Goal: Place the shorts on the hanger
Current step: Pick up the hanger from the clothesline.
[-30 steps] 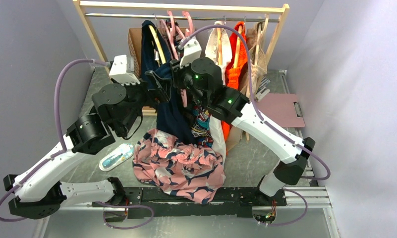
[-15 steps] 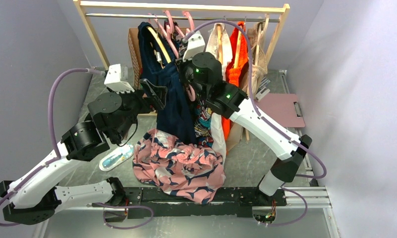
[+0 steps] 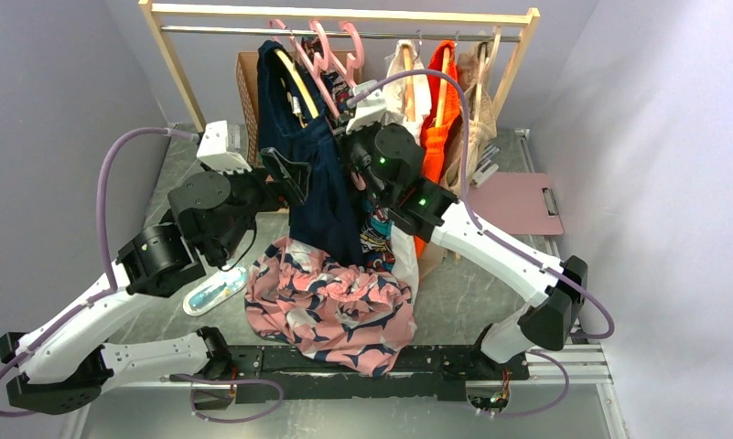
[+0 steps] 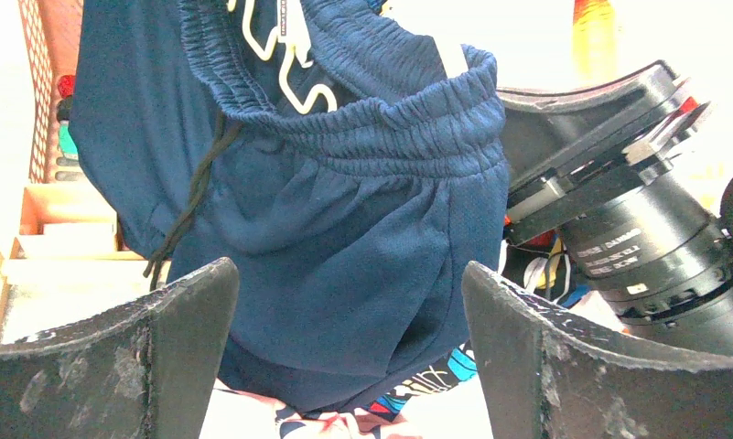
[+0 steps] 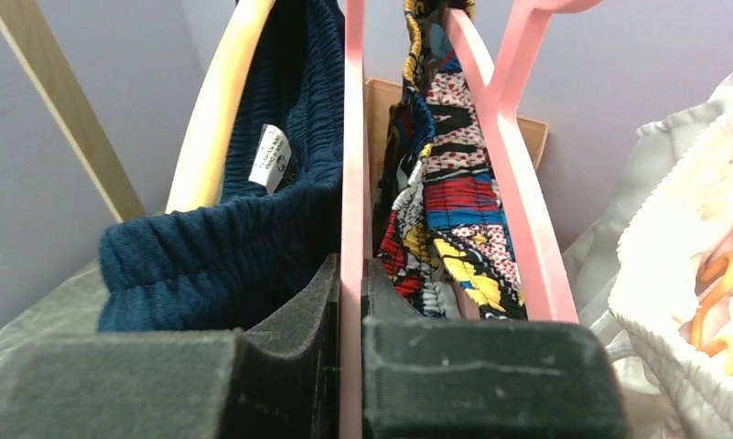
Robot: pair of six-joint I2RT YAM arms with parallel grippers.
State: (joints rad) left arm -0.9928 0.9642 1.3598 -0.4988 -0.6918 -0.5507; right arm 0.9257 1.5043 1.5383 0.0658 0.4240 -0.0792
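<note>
- Clamping one thin arm of the hanger (image 5: 351, 137), the right hand (image 5: 353, 302) has its fingers pressed together on the pink plastic. The left hand (image 4: 347, 293) stands wide apart, holding nothing, and faces the navy garment (image 4: 344, 229).
- The shorts (image 3: 330, 306) lie in a crumpled heap on the counter (image 3: 472, 293), at its near edge between the arm bases and well apart from the hanger.
- The navy garment, on a yellow-edged hanger (image 5: 211, 128), crowds the clamped arm's left side. A multicolour patterned garment (image 5: 445, 183) hangs just to its right, with a white garment (image 5: 692, 274) beyond.
- The wrist view cuts off the hanger's hook. From above, the right wrist hides the grip, so I cannot tell which pink hook on the rail (image 3: 216, 30) belongs to it.
- Compared with a second ago, the right wrist sits further right and lower, the pink hooks lean more to the left, and the shorts lie as before.
</note>
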